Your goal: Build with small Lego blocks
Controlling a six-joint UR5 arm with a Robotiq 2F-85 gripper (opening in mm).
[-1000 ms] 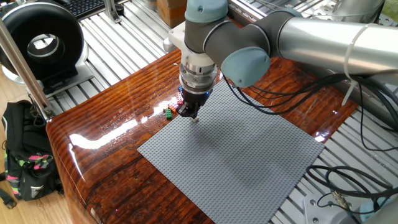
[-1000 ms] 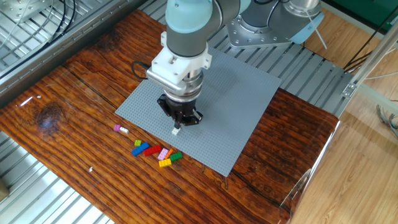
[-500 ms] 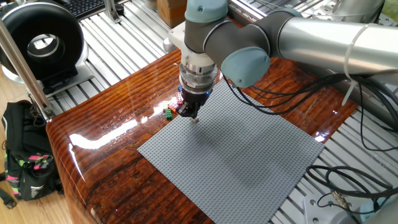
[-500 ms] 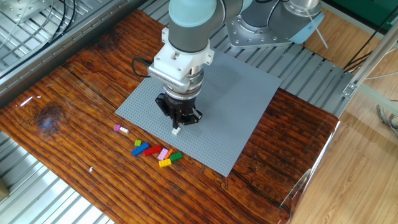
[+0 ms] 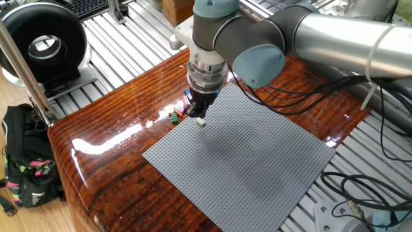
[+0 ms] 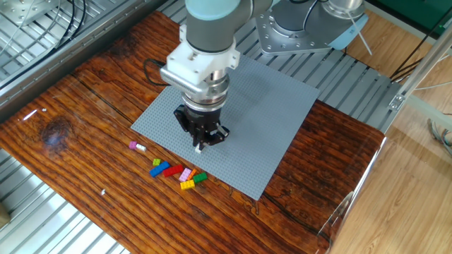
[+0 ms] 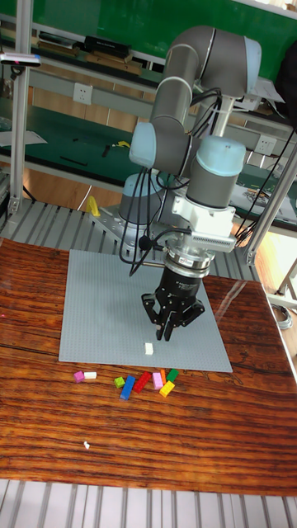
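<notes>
Claw (image 7: 167, 329) above white brick (image 7: 149, 349)

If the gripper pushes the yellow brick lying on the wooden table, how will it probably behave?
The yellow brick is tiny and boxy: probably light and stiff, sliding rather than rolling. The table looks glossy, so it may skid easily. The green brick seems to touch it and would likely shift too.

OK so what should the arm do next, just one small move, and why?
Probably lift straight up, clear of the white block. In the tall view it sits on the baseplate apart from the gripper, so it looks placed already, and the jaws are slightly open. The other blocks lie loose beside the baseplate, to fetch next.
</notes>
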